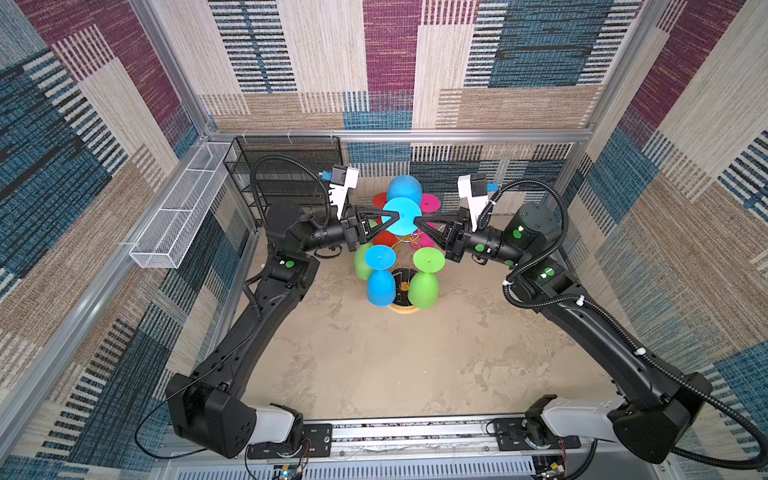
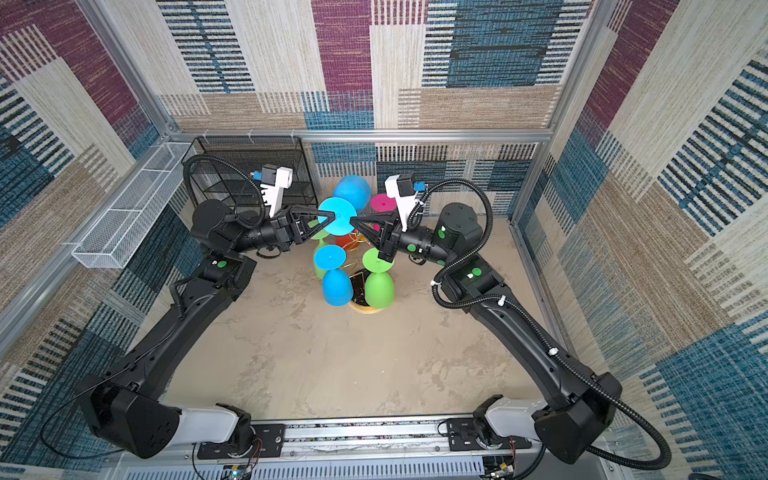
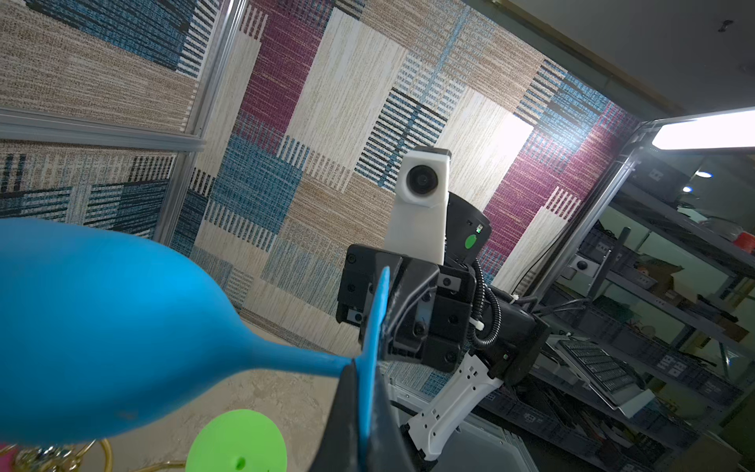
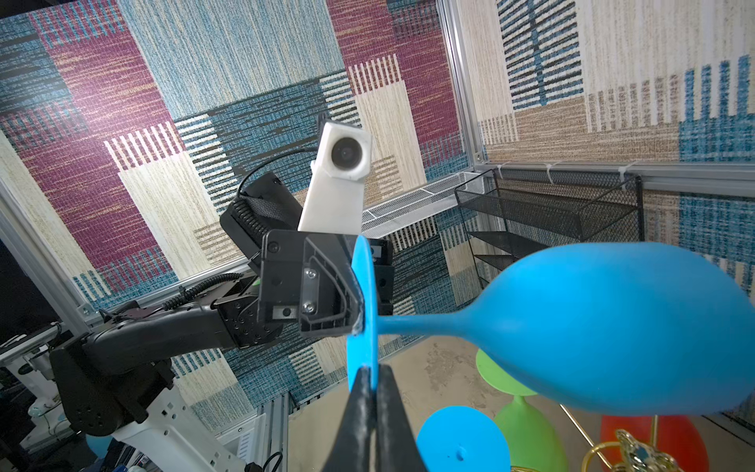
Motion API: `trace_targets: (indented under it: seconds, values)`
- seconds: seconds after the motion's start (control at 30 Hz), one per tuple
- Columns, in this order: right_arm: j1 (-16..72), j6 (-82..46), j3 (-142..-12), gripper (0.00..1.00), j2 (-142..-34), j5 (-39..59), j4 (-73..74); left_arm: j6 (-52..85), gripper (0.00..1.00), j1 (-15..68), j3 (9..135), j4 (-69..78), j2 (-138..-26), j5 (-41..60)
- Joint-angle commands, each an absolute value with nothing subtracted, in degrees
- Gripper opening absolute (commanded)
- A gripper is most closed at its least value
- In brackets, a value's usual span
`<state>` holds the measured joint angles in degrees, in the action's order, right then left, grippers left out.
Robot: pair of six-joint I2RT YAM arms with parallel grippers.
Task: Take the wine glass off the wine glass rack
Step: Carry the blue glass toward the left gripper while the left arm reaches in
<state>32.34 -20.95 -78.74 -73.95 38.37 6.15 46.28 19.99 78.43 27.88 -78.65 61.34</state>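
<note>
A blue wine glass lies on its side in the air above the wine glass rack (image 1: 402, 309), its bowl (image 1: 404, 188) pointing at the back wall. My left gripper (image 1: 395, 216) is shut on the left edge of its round foot (image 1: 402, 222). My right gripper (image 1: 416, 221) is shut on the right edge. The left wrist view shows my left gripper (image 3: 365, 392) pinching the foot (image 3: 376, 323) where the stem meets it. In the right wrist view my right gripper (image 4: 369, 378) clamps the foot's (image 4: 361, 302) rim.
Several coloured glasses hang upside down on the gold rack: blue (image 1: 380, 286), green (image 1: 424, 286), red (image 1: 384, 239) and pink (image 1: 430, 203). A black mesh shelf unit (image 1: 286, 166) stands at the back left, beside a long white mesh basket (image 1: 178, 212) on the left frame.
</note>
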Motion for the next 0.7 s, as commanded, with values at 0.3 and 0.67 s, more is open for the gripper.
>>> trace_targets:
  seconds: [0.3,0.67]
  values:
    - [32.7,-9.9,-75.8,0.78,-67.0,25.9,3.5,45.8,0.0,19.8,84.6,9.0,-75.7,46.4]
    - [32.7,9.3,-63.0,0.99,-63.6,18.1,18.4,62.2,0.0,19.8,89.0,16.4,-79.6,48.9]
